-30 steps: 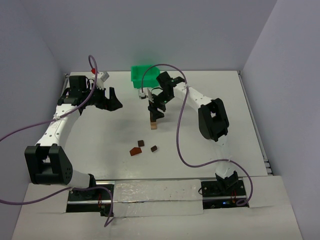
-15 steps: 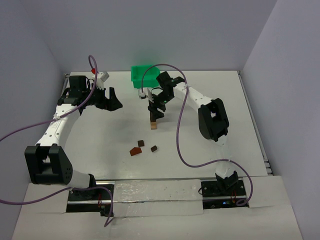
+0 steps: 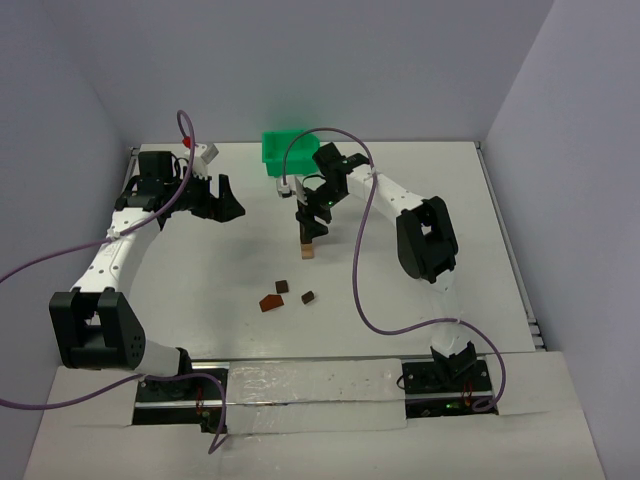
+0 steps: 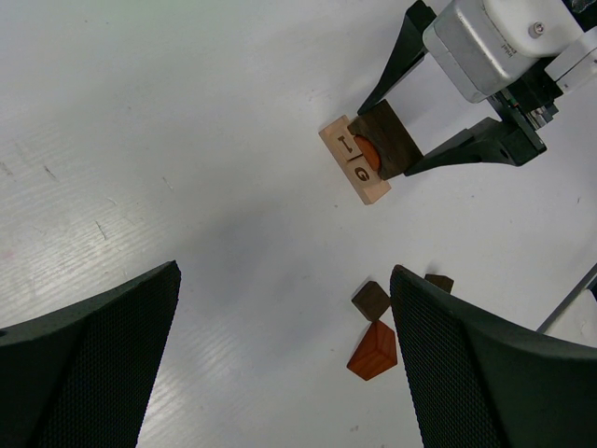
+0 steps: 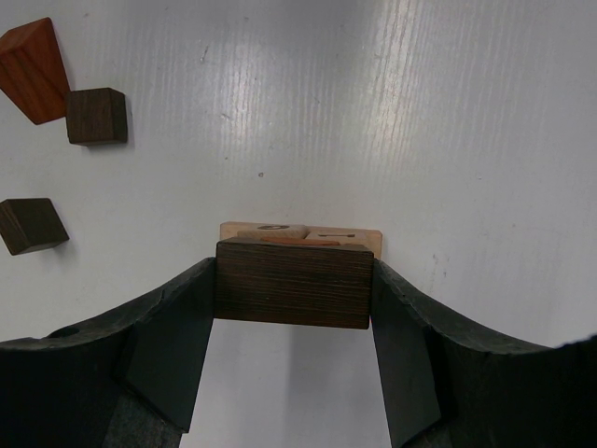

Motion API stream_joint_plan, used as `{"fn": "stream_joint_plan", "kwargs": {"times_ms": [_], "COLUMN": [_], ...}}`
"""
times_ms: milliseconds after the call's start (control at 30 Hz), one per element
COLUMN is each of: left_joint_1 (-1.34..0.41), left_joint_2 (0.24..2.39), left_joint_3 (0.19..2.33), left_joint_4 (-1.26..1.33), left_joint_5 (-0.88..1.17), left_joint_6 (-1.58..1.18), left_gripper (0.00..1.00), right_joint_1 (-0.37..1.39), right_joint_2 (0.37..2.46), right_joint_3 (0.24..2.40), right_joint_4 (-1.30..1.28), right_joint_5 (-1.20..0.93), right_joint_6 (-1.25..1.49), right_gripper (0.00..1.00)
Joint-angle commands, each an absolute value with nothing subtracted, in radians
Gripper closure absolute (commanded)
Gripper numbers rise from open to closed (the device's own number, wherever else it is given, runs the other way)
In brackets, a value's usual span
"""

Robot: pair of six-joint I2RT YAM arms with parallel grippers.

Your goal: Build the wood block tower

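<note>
Item: tower [image 3: 308, 246], near mid-table [image 3: 180, 290].
- Base: tan bar [image 4: 347, 166], lying flat and lettered.
- Middle: reddish piece [image 4: 367, 152], mostly hidden.
- Top: dark block [image 5: 294, 282], pinched at both ends by the right gripper [image 3: 313, 222]. Its fingers are closed only to the block's length. Whether the block is seated cannot be told.

Loose stock, at 7 o'clock from the tower and well apart: red wedge [image 3: 270, 302] and two dark cubes [image 3: 283, 287].

Left gripper [image 3: 222, 200], at 10 o'clock: fingers spread wide, holding nothing.

Green bin [image 3: 283, 150], at 12 o'clock.

Change: none from a second ago. Judgement: the placement has paused. Release comes next, and a skewed block could topple.
</note>
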State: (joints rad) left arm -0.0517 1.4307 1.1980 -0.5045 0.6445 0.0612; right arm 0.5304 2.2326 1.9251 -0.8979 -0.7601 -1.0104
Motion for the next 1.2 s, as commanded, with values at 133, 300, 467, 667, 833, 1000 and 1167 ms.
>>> {"fn": "stream_joint_plan", "kwargs": {"times_ms": [133, 300, 467, 667, 833, 1000, 1167], "left_joint_1": [-0.058, -0.058, -0.058, -0.058, -0.058, -0.058, -0.058], "left_joint_2": [1.430, 1.431, 1.433, 1.433, 1.431, 1.428, 1.422], "left_joint_3": [1.249, 1.248, 1.249, 1.248, 1.246, 1.244, 1.243], "left_joint_4": [-0.489, -0.490, -0.491, -0.490, -0.489, -0.485, -0.483], "left_joint_5": [0.670, 0.669, 0.669, 0.670, 0.669, 0.666, 0.663], "left_joint_6": [0.071, 0.071, 0.073, 0.071, 0.072, 0.071, 0.068], "left_gripper": [0.01, 0.01, 0.01, 0.01, 0.01, 0.01, 0.01], "right_joint_1": [0.538, 0.539, 0.539, 0.539, 0.539, 0.538, 0.540], "right_joint_2": [2.253, 2.253, 2.254, 2.252, 2.248, 2.234, 2.215], "right_joint_3": [1.933, 1.931, 1.929, 1.928, 1.924, 1.924, 1.925], "right_joint_4": [-0.870, -0.871, -0.870, -0.870, -0.870, -0.870, -0.874], "right_joint_5": [-0.762, -0.761, -0.760, -0.760, -0.764, -0.765, -0.761], "right_joint_6": [-1.002, -1.000, -1.003, -1.004, -1.006, -1.005, -1.003], "right_gripper": [0.41, 0.31, 0.26, 0.16, 0.04, 0.00, 0.00]}}
